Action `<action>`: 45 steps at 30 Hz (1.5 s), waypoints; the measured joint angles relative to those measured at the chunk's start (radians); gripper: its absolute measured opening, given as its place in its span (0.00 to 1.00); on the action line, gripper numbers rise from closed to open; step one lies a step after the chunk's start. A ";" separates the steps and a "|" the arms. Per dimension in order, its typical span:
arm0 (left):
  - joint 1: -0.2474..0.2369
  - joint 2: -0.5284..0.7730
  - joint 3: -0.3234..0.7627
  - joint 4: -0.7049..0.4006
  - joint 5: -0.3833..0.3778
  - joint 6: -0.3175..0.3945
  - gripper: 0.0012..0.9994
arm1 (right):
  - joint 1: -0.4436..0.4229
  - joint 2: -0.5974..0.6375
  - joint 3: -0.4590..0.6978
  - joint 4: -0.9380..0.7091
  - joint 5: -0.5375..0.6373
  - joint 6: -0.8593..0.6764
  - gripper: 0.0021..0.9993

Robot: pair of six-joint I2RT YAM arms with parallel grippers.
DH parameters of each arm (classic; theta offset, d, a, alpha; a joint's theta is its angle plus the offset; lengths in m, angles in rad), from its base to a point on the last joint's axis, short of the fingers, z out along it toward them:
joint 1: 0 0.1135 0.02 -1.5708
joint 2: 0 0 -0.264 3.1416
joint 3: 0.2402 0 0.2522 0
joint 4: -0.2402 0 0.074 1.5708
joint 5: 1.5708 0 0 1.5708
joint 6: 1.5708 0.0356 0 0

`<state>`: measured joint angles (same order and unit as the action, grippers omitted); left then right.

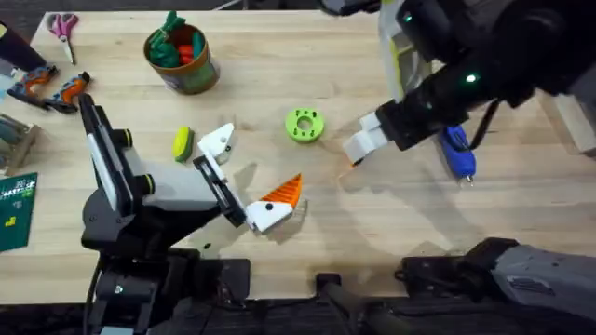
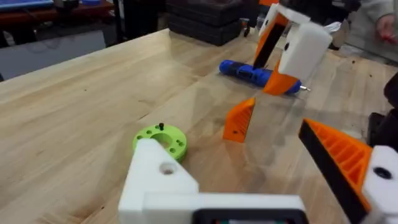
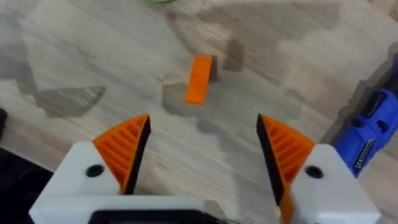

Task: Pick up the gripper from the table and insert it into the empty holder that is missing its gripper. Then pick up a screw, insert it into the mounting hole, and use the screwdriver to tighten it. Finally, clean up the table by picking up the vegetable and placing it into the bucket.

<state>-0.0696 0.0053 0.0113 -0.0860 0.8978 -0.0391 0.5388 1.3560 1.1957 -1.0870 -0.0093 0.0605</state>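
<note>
The small orange gripper [image 3: 199, 78] lies on the wood below my open right gripper [image 3: 202, 149], which hovers over it with nothing between its orange pads; it also shows from the left wrist [image 2: 239, 118]. My left gripper [image 1: 250, 172] is open; one finger is the bare white holder [image 1: 220, 142] [image 2: 158, 177], the other carries an orange pad [image 2: 339, 155]. The blue screwdriver [image 1: 456, 152] lies right of the right gripper [image 1: 361, 147]. The yellow-green vegetable [image 1: 182, 142] lies beside the holder. The bucket [image 1: 182, 58] stands at the back left.
A green ring with holes [image 1: 304, 125] sits mid-table with a small dark screw [image 2: 160, 126] standing on it. Red and green toys fill the bucket. Scissors [image 1: 63, 25] and orange-handled tools [image 1: 51, 88] lie at the far left.
</note>
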 joint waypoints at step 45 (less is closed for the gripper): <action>0.000 0.000 0.000 0.000 0.000 0.000 0.99 | 0.054 0.141 -0.137 0.216 0.024 0.045 0.53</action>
<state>-0.0696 0.0052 0.0113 -0.0863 0.8978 -0.0391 0.5930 1.4974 1.0592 -0.8714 0.0142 0.1056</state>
